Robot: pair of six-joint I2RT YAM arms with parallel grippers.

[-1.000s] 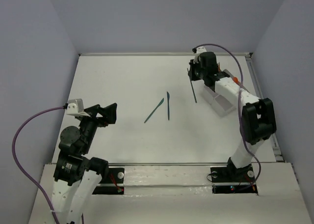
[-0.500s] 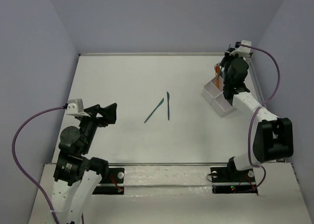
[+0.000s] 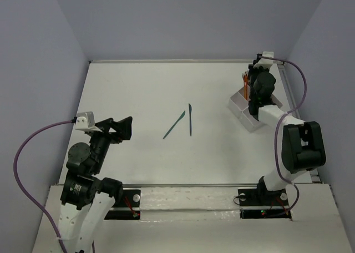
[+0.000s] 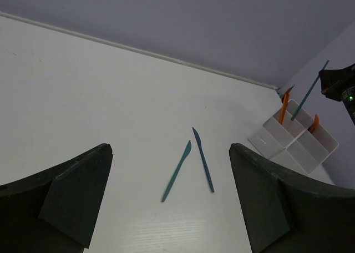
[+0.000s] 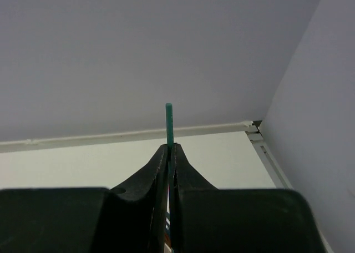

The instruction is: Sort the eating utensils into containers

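Observation:
Two dark teal utensils lie at mid-table: a lighter one (image 3: 174,125) (image 4: 177,170) and a darker one (image 3: 189,119) (image 4: 203,159). The white four-compartment tray (image 3: 248,119) (image 4: 298,152) stands at the right, with orange utensils (image 3: 244,82) (image 4: 284,106) upright in it. My right gripper (image 3: 257,96) (image 5: 171,147) hangs above the tray, shut on a thin teal utensil (image 5: 169,122) (image 4: 309,97) whose lower end dips toward a far compartment. My left gripper (image 3: 125,127) (image 4: 169,208) is open and empty, left of the two loose utensils.
The table's raised rim (image 3: 183,60) runs along the back, and a metal rail (image 3: 288,92) runs down the right side, just beyond the tray. Purple cables (image 3: 25,147) loop from each wrist. Grey walls close in on three sides.
My right arm has swung from left of the tray to above it, carrying the teal utensil. The left arm and the two loose utensils have not moved.

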